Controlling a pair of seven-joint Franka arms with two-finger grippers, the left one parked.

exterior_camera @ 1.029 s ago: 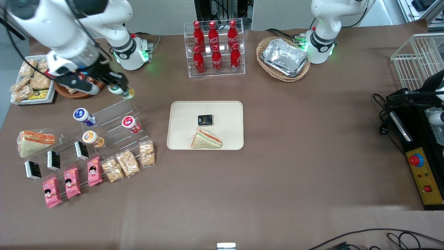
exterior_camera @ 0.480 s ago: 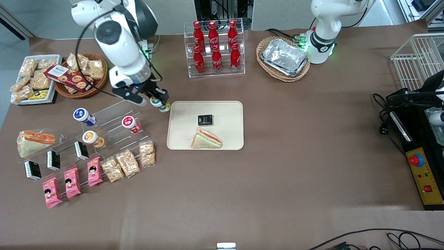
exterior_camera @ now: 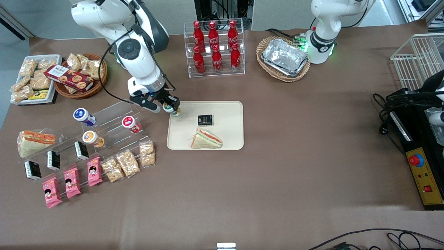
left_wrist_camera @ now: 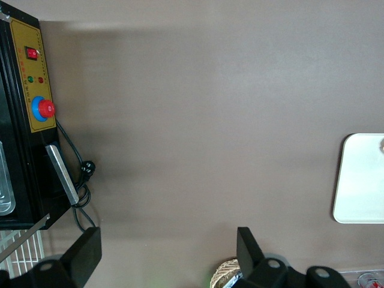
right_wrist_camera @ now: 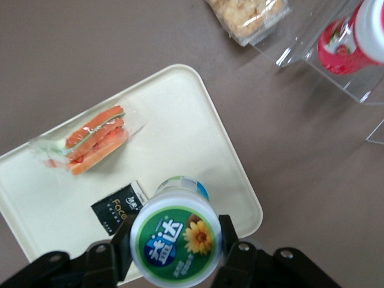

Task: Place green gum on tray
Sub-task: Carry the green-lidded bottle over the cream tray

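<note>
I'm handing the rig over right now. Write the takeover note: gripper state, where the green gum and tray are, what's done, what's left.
Gripper: shut on the green gum, held above the corner of the tray nearest the working arm's base.
Tray: already holds a sandwich and a small black packet.
Done: gum picked up and carried to the tray's edge.
Left: lower it onto a bare part of the tray, probably near that corner, open the gripper, withdraw.

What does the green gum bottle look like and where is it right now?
The green gum is a little round bottle with a green-and-white lid showing a yellow flower and white letters, and it looks like plastic. The gripper is shut on its sides and holds it up in the air. It hangs over the edge of the beige tray nearest the working arm's end, not touching the tray.
</note>
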